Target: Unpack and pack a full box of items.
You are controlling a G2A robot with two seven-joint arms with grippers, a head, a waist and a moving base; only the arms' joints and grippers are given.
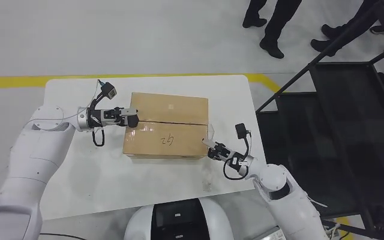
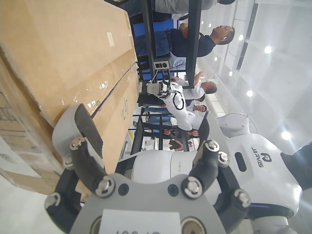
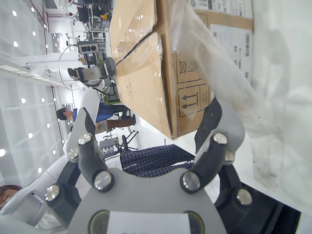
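A closed cardboard box (image 1: 168, 123) lies in the middle of the white table (image 1: 78, 180), its top flaps meeting at a taped seam. My left gripper (image 1: 133, 114) is open at the box's left end, one finger (image 2: 87, 127) resting on the top edge next to the seam (image 2: 114, 83). My right gripper (image 1: 210, 151) is open at the box's front right corner. A loose strip of clear tape (image 3: 202, 57) hangs off that end of the box (image 3: 141, 74) and runs past one right finger (image 3: 212, 120). Nothing sits between either pair of fingers.
More crumpled clear tape (image 1: 207, 180) lies on the table near the front edge. A black metal rack (image 1: 324, 114) stands just right of the table. People stand beyond it. Bare table lies left of and in front of the box.
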